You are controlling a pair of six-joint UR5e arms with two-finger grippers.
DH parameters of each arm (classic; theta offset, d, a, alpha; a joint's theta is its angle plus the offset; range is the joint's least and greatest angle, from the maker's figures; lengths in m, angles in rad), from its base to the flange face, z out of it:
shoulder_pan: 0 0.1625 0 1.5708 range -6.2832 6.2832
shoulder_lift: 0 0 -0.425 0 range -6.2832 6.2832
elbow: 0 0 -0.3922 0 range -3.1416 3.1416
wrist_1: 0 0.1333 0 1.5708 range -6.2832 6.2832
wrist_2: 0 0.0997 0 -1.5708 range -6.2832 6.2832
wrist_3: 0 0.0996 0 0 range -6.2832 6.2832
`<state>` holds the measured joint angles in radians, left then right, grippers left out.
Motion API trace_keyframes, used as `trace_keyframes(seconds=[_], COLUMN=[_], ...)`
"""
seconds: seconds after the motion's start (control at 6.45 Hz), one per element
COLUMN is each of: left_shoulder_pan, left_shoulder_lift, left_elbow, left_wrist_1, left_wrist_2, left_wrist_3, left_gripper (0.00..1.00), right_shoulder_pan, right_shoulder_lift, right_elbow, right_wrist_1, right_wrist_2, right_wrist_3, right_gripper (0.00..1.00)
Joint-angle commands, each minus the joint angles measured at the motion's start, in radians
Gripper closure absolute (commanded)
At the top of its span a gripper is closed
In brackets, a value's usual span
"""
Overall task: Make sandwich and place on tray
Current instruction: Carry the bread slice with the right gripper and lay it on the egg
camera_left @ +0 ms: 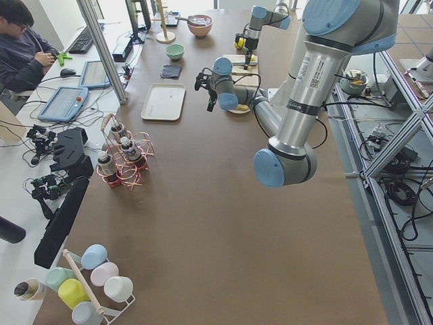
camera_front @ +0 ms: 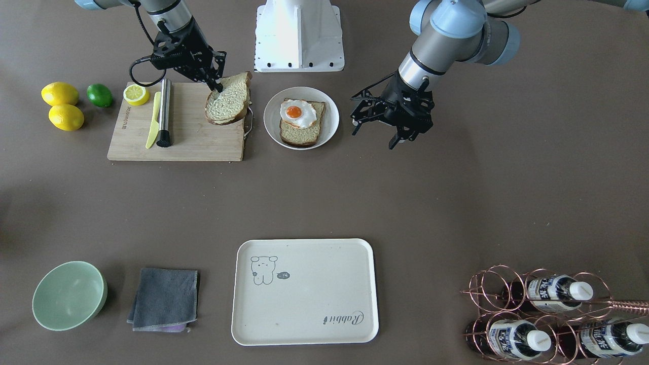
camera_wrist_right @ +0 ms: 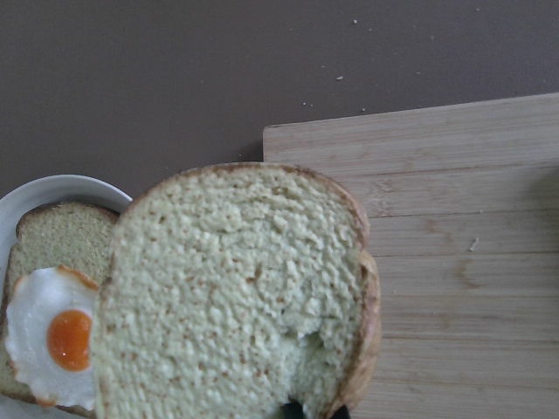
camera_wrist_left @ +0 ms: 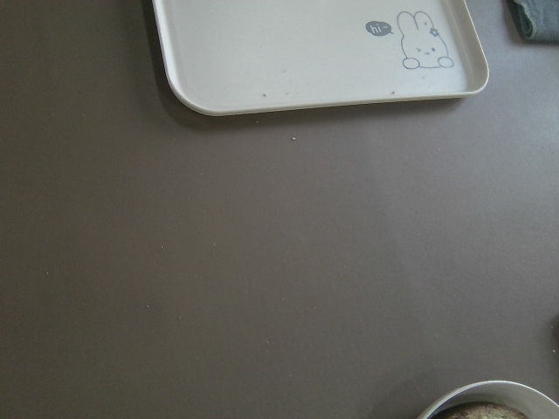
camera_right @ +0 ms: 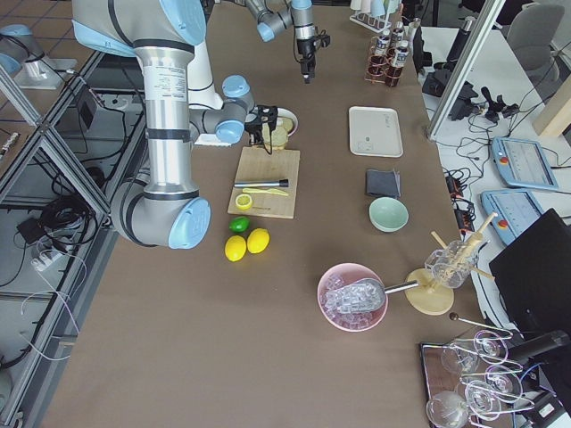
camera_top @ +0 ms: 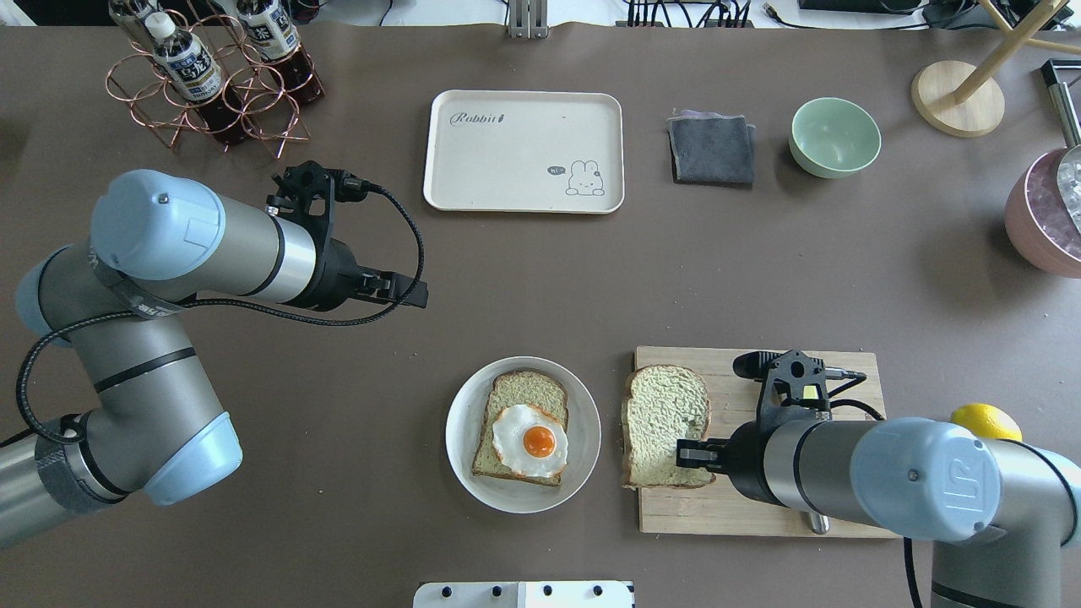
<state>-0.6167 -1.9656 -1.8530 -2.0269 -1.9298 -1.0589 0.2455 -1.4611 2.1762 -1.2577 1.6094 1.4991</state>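
Note:
My right gripper (camera_front: 215, 86) is shut on one corner of a bread slice (camera_front: 228, 99) and holds it tilted above the wooden cutting board's (camera_front: 192, 137) edge nearest the plate. The held slice shows in the lower middle of the right wrist view (camera_wrist_right: 236, 288). The second bread slice (camera_front: 304, 133) lies on the round white plate (camera_front: 330, 109) with the fried egg (camera_front: 298, 114) on top. My left gripper (camera_front: 376, 134) is open and empty, above the table beside the plate. The cream tray (camera_front: 304, 291) lies empty across the table and also shows in the left wrist view (camera_wrist_left: 306, 52).
On the board lie a yellow knife (camera_front: 153, 120), a steel cylinder (camera_front: 164, 111) and a lemon half (camera_front: 136, 94). Two lemons (camera_front: 61, 94) and a lime (camera_front: 99, 95) lie beside it. A green bowl (camera_front: 69, 295), a grey cloth (camera_front: 165, 299) and a bottle rack (camera_front: 547, 314) flank the tray.

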Motion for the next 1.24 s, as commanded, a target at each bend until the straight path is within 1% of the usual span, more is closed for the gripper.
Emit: trace_keyframes(seconds=[0.0,0.46,0.62,0.77,0.93,1.08], left_shoulder_pan=[0.000,-0.006,-0.006,-0.006,-0.005,-0.005], left_shoulder_lift=[0.007,0.010,0.010,0.007,0.007,0.005], left_elbow=[0.000,-0.002,-0.002,0.000,-0.002,0.000], left_wrist_1=[-0.003,-0.004,-0.006,-0.006,-0.006,-0.006], left_wrist_2=[-0.009,-0.012,-0.012,-0.012,-0.012,-0.012], left_wrist_3=[0.005,0.025,0.025,0.023,0.022,0.022], left_gripper=[0.01,0.01,0.01,0.01,0.01,0.01], right_shoulder_pan=[-0.005,-0.015,-0.015,-0.025,-0.025,-0.025], right_shoulder_lift=[0.217,0.390,0.433,0.441,0.485,0.501], right_elbow=[-0.053,-0.226,-0.261,-0.282,-0.311,-0.326], right_wrist_1=[-0.199,-0.216,-0.250,-0.250,-0.273,-0.287], right_wrist_2=[-0.002,-0.011,-0.012,-0.023,-0.025,-0.025], right_wrist_3=[0.001,0.036,0.038,0.039,0.052,0.068], right_gripper=[1.00,1.00,1.00,1.00,1.00,1.00])
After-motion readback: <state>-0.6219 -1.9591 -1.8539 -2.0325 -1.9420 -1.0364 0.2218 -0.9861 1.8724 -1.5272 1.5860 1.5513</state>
